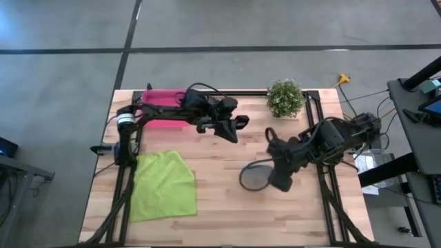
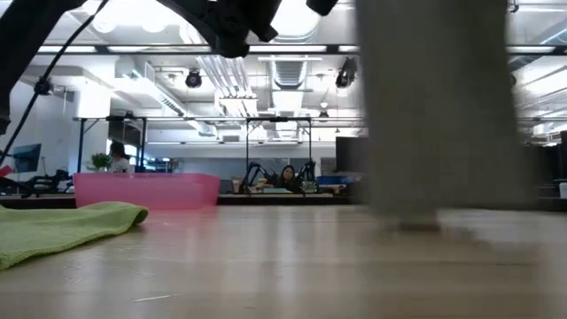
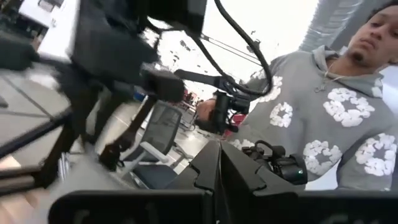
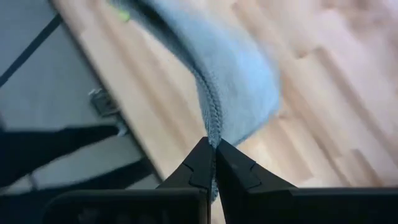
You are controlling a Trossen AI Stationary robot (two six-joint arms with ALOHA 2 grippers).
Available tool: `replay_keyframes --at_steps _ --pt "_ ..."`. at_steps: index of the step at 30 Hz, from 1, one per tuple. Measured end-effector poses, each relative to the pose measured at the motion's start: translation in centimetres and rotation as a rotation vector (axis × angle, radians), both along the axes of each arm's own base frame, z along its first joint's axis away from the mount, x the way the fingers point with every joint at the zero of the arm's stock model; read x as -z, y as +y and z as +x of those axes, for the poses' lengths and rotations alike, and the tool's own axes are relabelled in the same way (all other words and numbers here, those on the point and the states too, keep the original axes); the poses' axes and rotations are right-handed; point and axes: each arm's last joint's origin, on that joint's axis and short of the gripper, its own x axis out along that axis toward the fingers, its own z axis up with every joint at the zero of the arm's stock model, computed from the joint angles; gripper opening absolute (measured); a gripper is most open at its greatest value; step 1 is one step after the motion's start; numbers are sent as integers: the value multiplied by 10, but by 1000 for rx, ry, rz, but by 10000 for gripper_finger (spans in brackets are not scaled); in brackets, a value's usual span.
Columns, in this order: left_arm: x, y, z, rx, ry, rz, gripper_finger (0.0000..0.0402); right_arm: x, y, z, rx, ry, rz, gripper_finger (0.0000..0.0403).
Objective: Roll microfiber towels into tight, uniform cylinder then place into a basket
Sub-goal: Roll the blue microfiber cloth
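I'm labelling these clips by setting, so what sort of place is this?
Most likely a robotics lab or open workshop in a large industrial-style hall. Signs: exposed ceiling ducts and lights, a bare concrete floor around the wooden table, and more benches with a seated person behind.

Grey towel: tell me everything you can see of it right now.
The grey towel is a soft, knit-edged cloth, pinched at its edge by the shut right pincer. It hangs from that grip in a drooping fold, its lower end just above the wooden table right of centre. From above it shows as a grey bunch under the right arm. It is not rolled, and lies apart from the lime green towel.
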Motion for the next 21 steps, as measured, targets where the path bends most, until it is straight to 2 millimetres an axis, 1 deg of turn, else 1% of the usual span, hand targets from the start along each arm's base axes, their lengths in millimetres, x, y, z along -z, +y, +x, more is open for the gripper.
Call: replay_keyframes --at_steps 3,7,9,12,14,17,21 --pt "11 -1 -4 -1 58 -17 1 3 -6 -11 32 3 -26 8" --pt "25 -6 -8 -30 100 -71 0 3 -11 -21 24 -3 -32 8" --pt "28 -7 -8 -66 80 -93 0 2 -12 -23 6 -10 -36 8" --pt "29 -7 -8 -139 -4 -91 0 0 -13 -26 -29 -23 -45 8" --pt "30 -5 -4 -207 -33 -83 6 0 -13 -27 -61 -26 -52 8" --pt "36 -3 5 -301 -37 -22 32 -1 -11 -25 -121 -28 -47 8" --pt "40 -3 14 -383 -43 69 96 -1 -10 -23 -152 -24 -37 8"
